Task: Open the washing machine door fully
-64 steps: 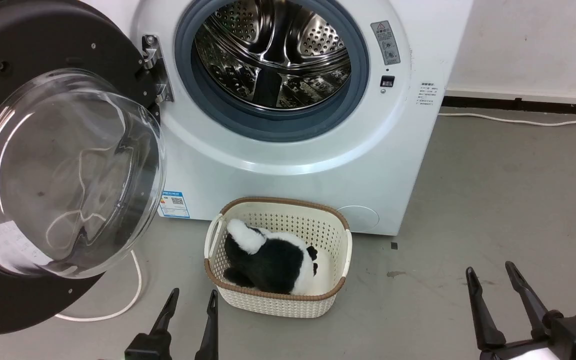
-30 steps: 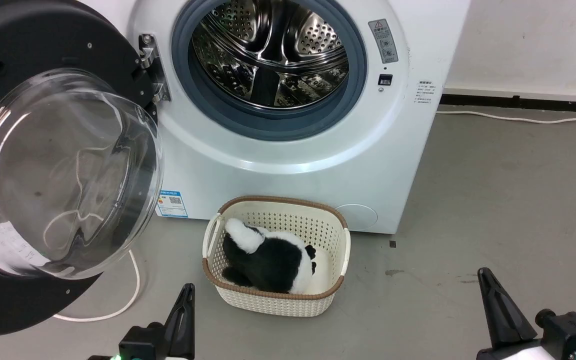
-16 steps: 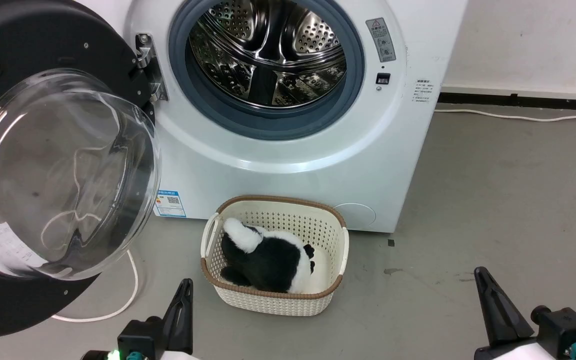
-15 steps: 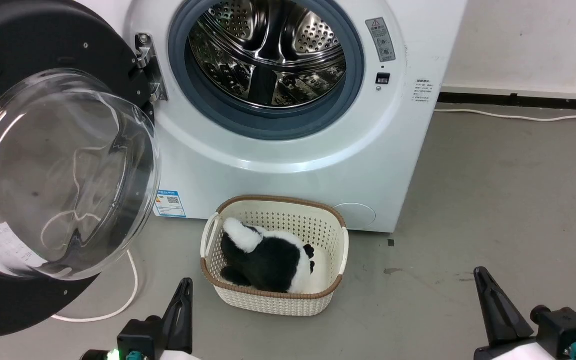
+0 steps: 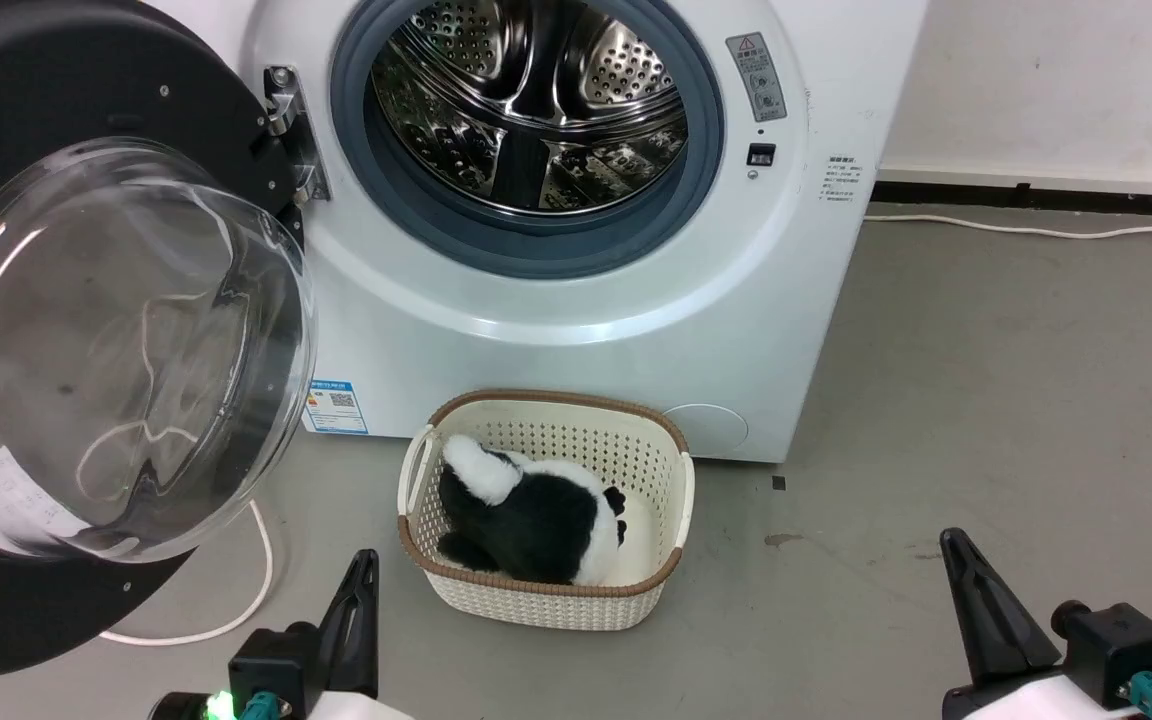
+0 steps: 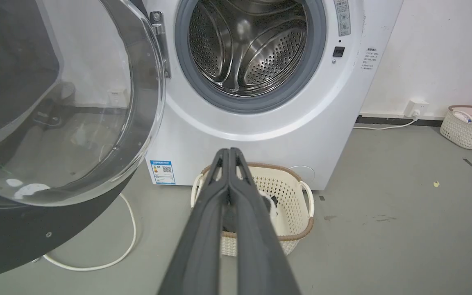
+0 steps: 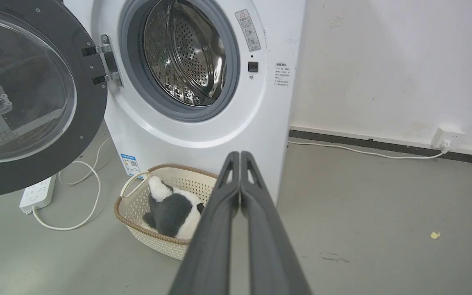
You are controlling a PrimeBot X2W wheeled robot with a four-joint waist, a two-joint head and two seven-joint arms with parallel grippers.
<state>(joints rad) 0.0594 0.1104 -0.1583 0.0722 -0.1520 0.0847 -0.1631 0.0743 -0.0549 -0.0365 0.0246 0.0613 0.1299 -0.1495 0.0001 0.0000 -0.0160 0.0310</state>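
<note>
**Black door, white machine**

The washing machine door (image 5: 56, 90) is glossy black around clear glass. The machine (image 5: 576, 340) is white, its rubber ring (image 5: 536, 245) blue-grey, its drum (image 5: 526, 100) silver and dotted with holes. The lattice basket (image 5: 556, 400) is cream with a brown rim, the plush toy (image 5: 526, 515) black and white, the floor (image 5: 986, 380) grey.

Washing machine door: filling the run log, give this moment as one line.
door wide open | left gripper shut, empty | right gripper shut, empty | plush toy in basket

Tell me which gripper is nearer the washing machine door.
Left. The left gripper sits just right of the washing machine door's lower edge, apart from it; the right gripper is far across the floor, beyond the basket.
</note>
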